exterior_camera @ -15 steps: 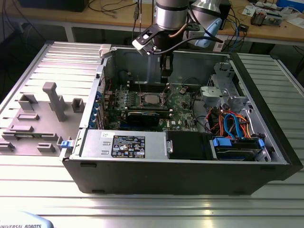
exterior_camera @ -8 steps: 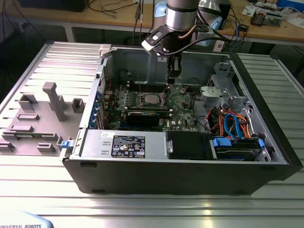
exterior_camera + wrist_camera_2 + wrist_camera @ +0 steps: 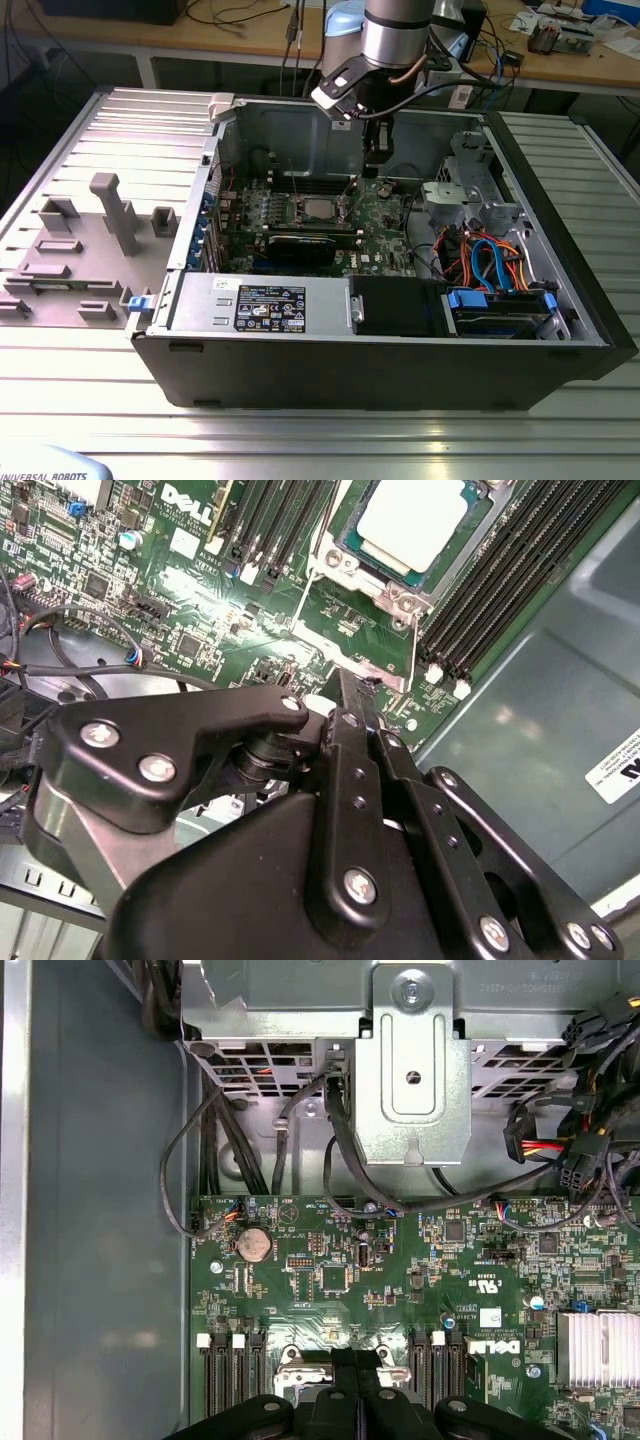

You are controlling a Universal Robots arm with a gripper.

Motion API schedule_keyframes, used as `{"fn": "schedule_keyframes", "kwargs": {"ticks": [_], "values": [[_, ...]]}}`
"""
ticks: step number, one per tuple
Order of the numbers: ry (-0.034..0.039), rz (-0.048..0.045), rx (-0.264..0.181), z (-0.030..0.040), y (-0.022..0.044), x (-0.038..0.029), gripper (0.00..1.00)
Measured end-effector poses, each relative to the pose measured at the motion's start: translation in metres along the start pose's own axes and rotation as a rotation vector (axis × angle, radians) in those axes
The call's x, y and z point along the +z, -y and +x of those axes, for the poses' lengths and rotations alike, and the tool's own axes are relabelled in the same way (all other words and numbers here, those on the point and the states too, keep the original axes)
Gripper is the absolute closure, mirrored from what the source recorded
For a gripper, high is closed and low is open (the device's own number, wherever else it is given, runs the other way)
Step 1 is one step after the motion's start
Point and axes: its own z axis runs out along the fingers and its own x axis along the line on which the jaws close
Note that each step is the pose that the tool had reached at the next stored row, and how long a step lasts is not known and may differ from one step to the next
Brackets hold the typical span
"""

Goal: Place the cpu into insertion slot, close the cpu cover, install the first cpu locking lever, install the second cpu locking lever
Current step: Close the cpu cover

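Note:
The cpu (image 3: 412,520), a small square chip with a silvery top, lies in the insertion slot (image 3: 338,556) on the green motherboard, also seen in the exterior view (image 3: 320,208). The cpu cover (image 3: 398,588), a silvery frame, lies around the chip. Two thin wire levers (image 3: 291,182) (image 3: 352,190) stand up beside the socket. My gripper (image 3: 350,692) hangs just above the board a short way from the socket's edge, shut with nothing between its black fingers (image 3: 338,1400). In the exterior view the gripper (image 3: 378,172) is inside the open case, behind the socket.
Black memory slots (image 3: 520,570) flank the socket. A power supply (image 3: 260,300) and drive bay with blue and orange cables (image 3: 490,262) fill the case front. A metal bracket (image 3: 412,1070) and loose black cables (image 3: 250,1150) lie at the board's edge. Grey fixture blocks (image 3: 110,215) stand outside.

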Motion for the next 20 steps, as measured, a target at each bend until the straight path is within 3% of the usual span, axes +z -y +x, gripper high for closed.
{"fn": "schedule_keyframes", "kwargs": {"ticks": [15,20], "values": [[-0.0005,0.0,0.0,0.0001,-0.0011,0.001,0.89],[-0.0002,0.0001,0.0,0.0001,-0.0056,0.0034,0.89]]}}
